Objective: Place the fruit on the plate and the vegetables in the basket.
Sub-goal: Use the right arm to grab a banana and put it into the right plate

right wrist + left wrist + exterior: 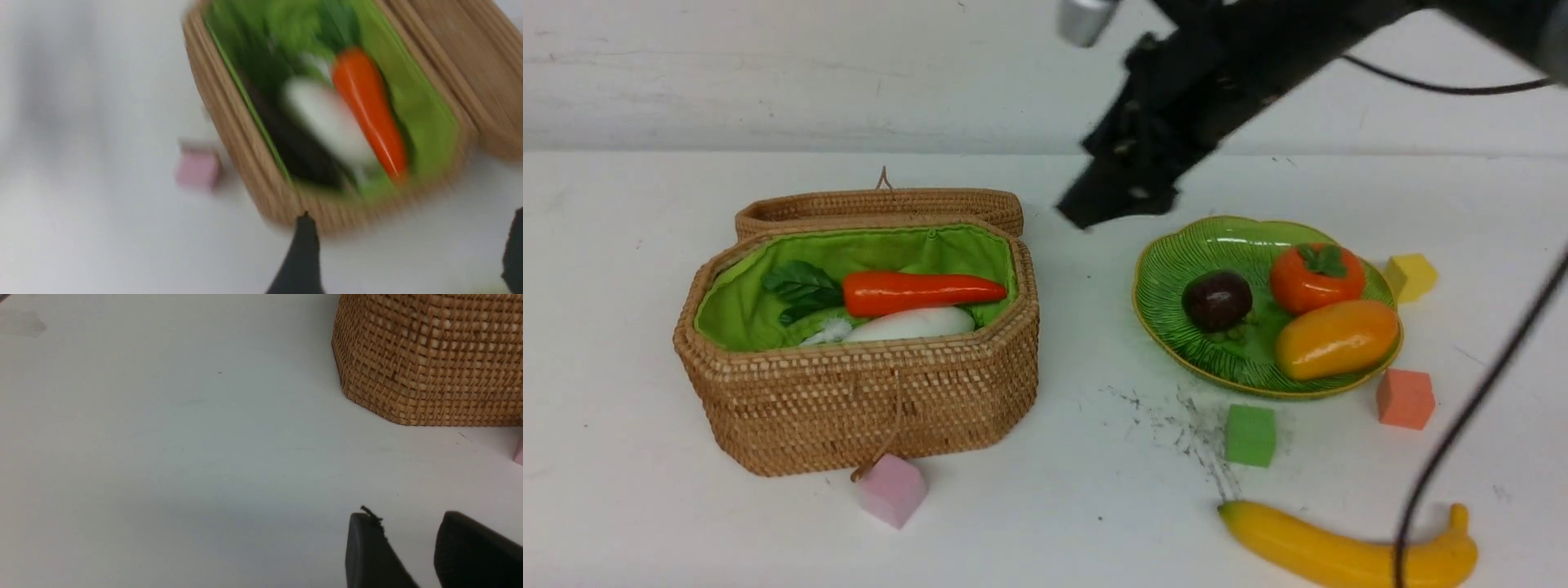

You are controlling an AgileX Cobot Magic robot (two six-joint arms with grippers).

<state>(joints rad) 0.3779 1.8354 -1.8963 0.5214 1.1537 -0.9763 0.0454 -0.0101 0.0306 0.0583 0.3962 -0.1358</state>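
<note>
Basket [866, 400] at left centre of the front view, lid back, already holding carrot [923, 292], radish [911, 325] and a dark eggplant [294, 155]; plate [1168, 269] at right centre carrying mangosteen [1217, 300], persimmon [1316, 278] and mango [1335, 338]. Right hand [408, 253] up top, spread and empty; left hand [410, 547] low, part-spread, gripping nothing. Only the banana [1347, 551] left, lower right on the counter: best gripped mid-length, across its width, then set down in the plate's bare front-left patch.

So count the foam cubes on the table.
4: pink cube before the basket; green cube, orange cube and yellow cube around the plate. The basket may hide others.
</note>
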